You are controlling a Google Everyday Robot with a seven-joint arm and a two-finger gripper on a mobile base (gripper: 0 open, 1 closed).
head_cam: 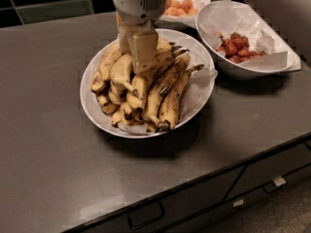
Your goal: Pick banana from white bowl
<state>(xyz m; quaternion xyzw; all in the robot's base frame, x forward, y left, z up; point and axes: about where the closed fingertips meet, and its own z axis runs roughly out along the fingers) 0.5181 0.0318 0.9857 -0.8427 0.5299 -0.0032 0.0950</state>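
Observation:
The wide shallow white bowl point(194, 50) stands at the middle of the dark counter, with a white paper liner sticking out at its right rim. It holds a heap of several ripe, brown-spotted bananas point(160, 89). My gripper point(136, 57) comes straight down from the top of the view into the back of the heap and touches the upper bananas near the bowl's far side. Its fingers hide the bananas behind them.
A deeper white bowl of red fruit point(243, 47) stands to the right, close to the banana bowl. A white bowl of small orange fruit point(182, 6) is behind it at the back. The dark counter point(53, 149) has its front edge and drawers below.

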